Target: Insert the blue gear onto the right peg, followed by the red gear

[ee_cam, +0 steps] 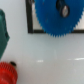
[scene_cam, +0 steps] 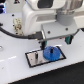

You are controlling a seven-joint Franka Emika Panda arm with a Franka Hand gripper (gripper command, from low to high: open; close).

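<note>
a plain white table (scene_cam: 15, 75) is seen under the arm, glossy enough to carry soft reflections. behind it, blurred pale equipment and a dark cable are made out at the exterior view's left; nothing more of the room can be read.

on the table a black-bordered white rectangular plate (scene_cam: 36, 58) is laid flat. the blue gear (scene_cam: 51, 52) is seen lying on the plate's end toward the exterior view's right, directly below the gripper (scene_cam: 56, 38). in the wrist view the blue gear (ee_cam: 59, 15) is shown overlapping the plate's black border (ee_cam: 30, 20), its teeth reaching past the edge onto the white table. a dark spot is seen at its centre hub, but whether that is the right peg cannot be told.

the red gear (ee_cam: 7, 73) is seen in the wrist view, resting on the table well apart from the plate. a dark green object (ee_cam: 2, 32) is cut by the frame edge near it.

the fingers are raised just above the blue gear; they are spread.
</note>
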